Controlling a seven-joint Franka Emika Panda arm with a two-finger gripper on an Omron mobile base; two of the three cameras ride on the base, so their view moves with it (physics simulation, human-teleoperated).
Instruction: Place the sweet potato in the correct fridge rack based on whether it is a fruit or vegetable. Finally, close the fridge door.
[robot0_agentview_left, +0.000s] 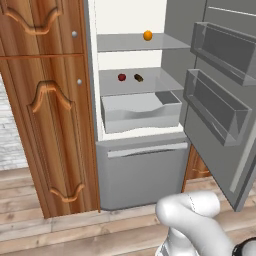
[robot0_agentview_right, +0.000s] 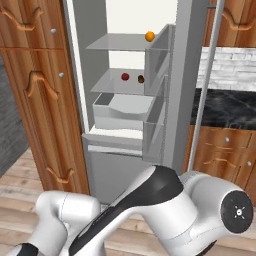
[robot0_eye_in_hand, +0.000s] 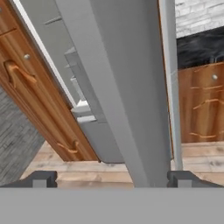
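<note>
You see the fridge door (robot0_agentview_left: 220, 100) swung wide open, standing at about 3 o'clock in the left base view, with its two clear bins (robot0_agentview_left: 216, 105) on the inner face. In the right base view you look at the door nearly edge-on, its long vertical handle (robot0_agentview_right: 206, 75) running down the outer side.

Inside the white interior, the sweet potato (robot0_agentview_left: 138, 77) lies on the lower fridge rack (robot0_agentview_left: 150, 82), the glass shelf just above the grey drawer tub (robot0_agentview_left: 141, 112). A red ball (robot0_agentview_left: 122, 77) sits on the same rack, just beside the sweet potato at its 9 o'clock, apart from it. On the upper glass shelf (robot0_agentview_left: 125, 42), at roughly 12 o'clock from the sweet potato, rests an orange ball (robot0_agentview_left: 147, 35). The right base view gives you the same order: red ball (robot0_agentview_right: 125, 76), then sweet potato (robot0_agentview_right: 141, 79), with the orange ball (robot0_agentview_right: 150, 36) above.

Below the interior you see the wide grey freezer drawer front (robot0_agentview_left: 142, 172), shut. Carved wooden cabinet doors (robot0_agentview_left: 47, 110) stand at 9 o'clock of the fridge.

Your end effector (robot0_eye_in_hand: 112, 178) is spread wide and holds nothing; in the hand view its two dark fingertips (robot0_eye_in_hand: 41, 179) sit far apart at 6 o'clock, and the edge of the fridge door rises between them, close to the camera. A black worktop (robot0_eye_in_hand: 201, 50) and brick wall show at 2 o'clock in that view, and a wooden floor (robot0_eye_in_hand: 87, 173) at the bottom.
</note>
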